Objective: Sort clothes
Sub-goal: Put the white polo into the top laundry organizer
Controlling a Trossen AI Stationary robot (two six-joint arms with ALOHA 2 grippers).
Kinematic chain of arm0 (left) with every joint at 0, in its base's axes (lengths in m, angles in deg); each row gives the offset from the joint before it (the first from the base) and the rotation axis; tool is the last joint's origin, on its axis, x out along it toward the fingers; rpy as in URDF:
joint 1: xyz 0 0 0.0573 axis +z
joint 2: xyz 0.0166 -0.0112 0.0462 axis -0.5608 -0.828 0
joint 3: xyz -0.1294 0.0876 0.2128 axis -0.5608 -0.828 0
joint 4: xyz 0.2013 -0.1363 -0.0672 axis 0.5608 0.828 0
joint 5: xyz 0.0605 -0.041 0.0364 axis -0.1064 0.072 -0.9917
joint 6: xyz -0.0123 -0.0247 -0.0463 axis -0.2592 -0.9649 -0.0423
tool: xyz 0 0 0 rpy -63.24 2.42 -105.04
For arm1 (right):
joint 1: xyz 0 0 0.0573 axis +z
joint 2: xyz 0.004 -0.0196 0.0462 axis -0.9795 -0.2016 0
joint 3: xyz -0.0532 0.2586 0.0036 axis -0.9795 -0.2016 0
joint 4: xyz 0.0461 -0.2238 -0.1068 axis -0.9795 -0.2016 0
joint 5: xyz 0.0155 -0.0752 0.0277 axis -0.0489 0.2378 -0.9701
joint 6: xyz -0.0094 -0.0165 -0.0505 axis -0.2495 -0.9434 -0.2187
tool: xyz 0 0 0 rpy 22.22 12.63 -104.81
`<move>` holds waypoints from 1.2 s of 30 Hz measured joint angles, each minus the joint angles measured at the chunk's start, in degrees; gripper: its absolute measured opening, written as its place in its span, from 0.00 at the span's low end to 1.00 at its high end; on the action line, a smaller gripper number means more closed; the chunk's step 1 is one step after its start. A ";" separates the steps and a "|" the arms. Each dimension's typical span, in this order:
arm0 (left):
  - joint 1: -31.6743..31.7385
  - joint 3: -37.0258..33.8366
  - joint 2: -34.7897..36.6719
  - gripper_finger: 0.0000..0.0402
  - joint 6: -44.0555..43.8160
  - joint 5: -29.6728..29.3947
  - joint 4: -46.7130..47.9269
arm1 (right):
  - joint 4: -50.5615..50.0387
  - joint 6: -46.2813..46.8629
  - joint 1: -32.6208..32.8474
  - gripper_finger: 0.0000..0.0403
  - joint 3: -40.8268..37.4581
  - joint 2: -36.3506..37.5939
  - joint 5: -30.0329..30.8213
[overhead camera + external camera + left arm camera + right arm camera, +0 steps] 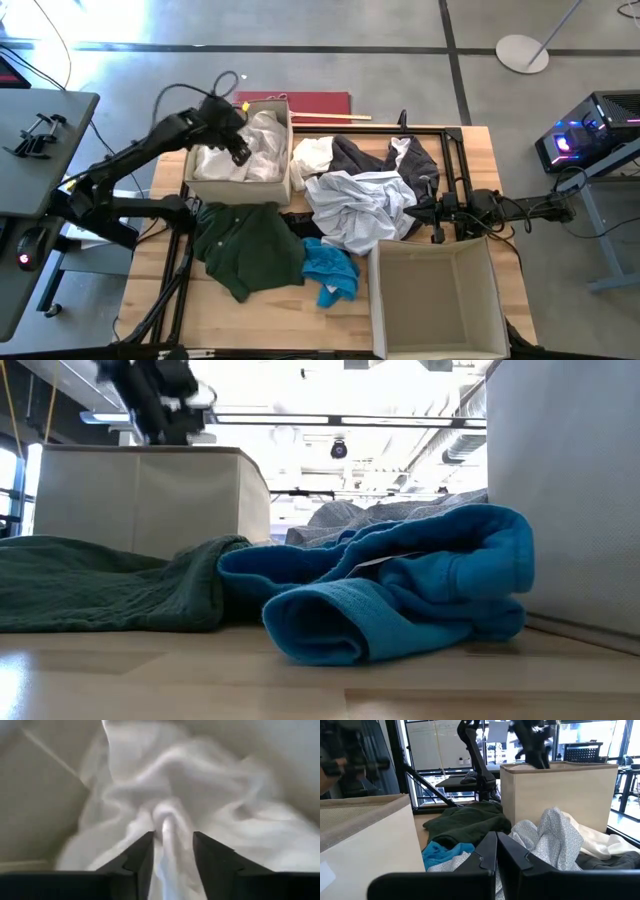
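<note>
My left gripper (240, 152) is over the far-left beige box (275, 104), closing on a white garment (262, 150) that lies in it. My right gripper (428, 210) is shut at the right edge of the heap, beside a pale grey-blue garment (360, 205). I cannot tell whether it touches the cloth. In that heap, a dark grey garment (350, 155) and a white one (312, 152) lie at the far side. A dark green garment (245, 245) and a bright blue one (330, 270) lie on the table nearer the front. My left gripper is closing on a raised fold (169, 820) of the white garment between its two fingers (142, 852). It comes from above, pointing down into the box. The rest of the garment lies slack in the box below. How many layers are in the fold, I cannot tell.
A second beige box (435, 300) stands open at the near right. A black metal frame (455, 150) runs along the table's far right. A red mat (320, 103) and a wooden stick (330, 117) lie beyond the far edge.
</note>
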 joint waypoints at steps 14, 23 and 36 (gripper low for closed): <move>-0.11 -3.11 -17.63 0.02 1.17 -4.69 -1.58 | 0.00 0.01 0.01 0.00 0.01 0.00 0.00; -2.32 3.03 -3.75 0.03 -0.10 -7.78 5.01 | 0.00 0.01 0.01 0.00 0.01 0.00 0.00; -12.24 -20.50 23.68 0.03 -6.80 -3.94 -26.17 | 0.00 0.00 0.01 0.00 -0.01 0.00 0.00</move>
